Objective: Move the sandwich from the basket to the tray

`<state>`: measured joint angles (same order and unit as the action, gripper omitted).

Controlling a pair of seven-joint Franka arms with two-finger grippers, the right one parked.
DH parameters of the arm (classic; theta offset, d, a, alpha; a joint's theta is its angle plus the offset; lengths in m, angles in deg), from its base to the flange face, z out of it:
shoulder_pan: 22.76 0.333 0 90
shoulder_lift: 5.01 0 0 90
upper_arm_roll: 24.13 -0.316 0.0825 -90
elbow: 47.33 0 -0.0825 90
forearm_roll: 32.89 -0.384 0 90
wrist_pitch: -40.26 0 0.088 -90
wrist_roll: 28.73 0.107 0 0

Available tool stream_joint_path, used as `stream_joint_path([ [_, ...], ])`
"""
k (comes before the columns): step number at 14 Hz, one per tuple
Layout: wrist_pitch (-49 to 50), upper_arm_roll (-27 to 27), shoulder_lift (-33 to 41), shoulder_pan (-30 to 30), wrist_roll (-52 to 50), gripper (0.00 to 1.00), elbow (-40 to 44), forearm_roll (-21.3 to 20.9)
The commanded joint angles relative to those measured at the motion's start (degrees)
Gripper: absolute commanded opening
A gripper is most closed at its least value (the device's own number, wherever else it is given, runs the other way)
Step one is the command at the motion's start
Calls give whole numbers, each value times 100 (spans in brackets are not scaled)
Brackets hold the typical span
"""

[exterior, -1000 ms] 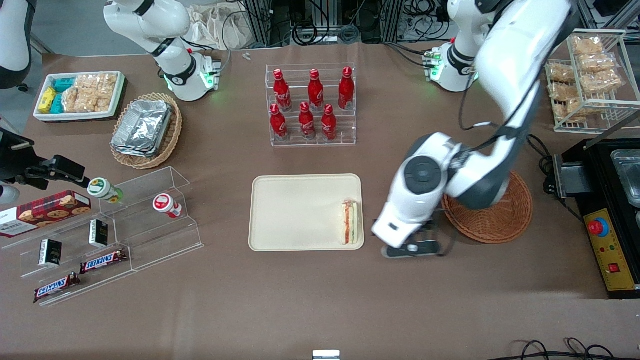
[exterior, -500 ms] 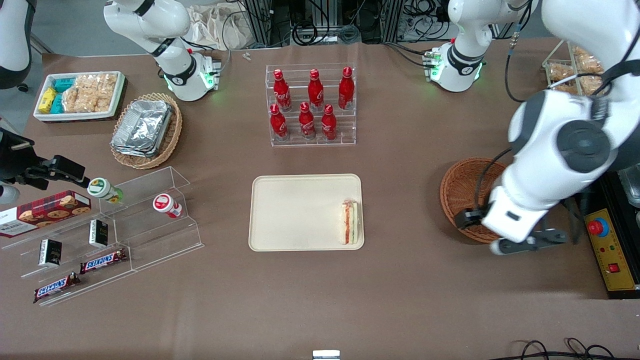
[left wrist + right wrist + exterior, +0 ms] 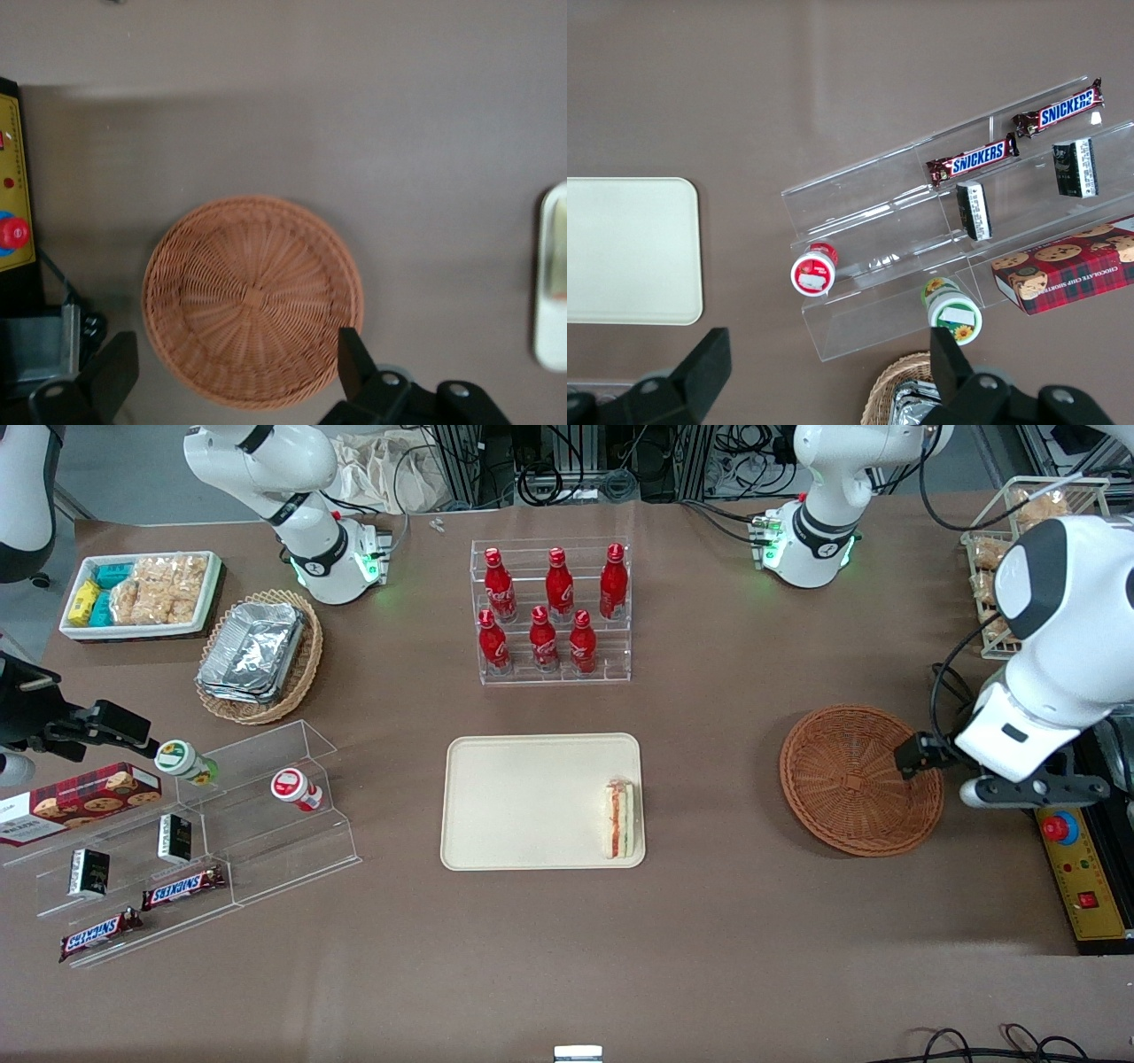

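You see the sandwich (image 3: pixel 619 819) lying on the tray (image 3: pixel 523 797), close to the rim at the working arm's end. The basket (image 3: pixel 850 779) sits well apart from the tray, with the gripper (image 3: pixel 1032 790) raised just beside it, near a yellow control box (image 3: pixel 1085 877).

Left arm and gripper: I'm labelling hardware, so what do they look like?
The left arm has glossy white rounded shells with dark grey joint caps and a black cable alongside. Its gripper, above the basket, has two black fingers and grey screw heads.
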<state>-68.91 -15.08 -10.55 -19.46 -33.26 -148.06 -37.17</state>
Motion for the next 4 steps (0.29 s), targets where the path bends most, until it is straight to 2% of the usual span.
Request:
stream_joint_path([
  [1,394,-104,72,-101,320,100,156,94],
  [4,757,-96,-97,-137,417,100,458,103],
])
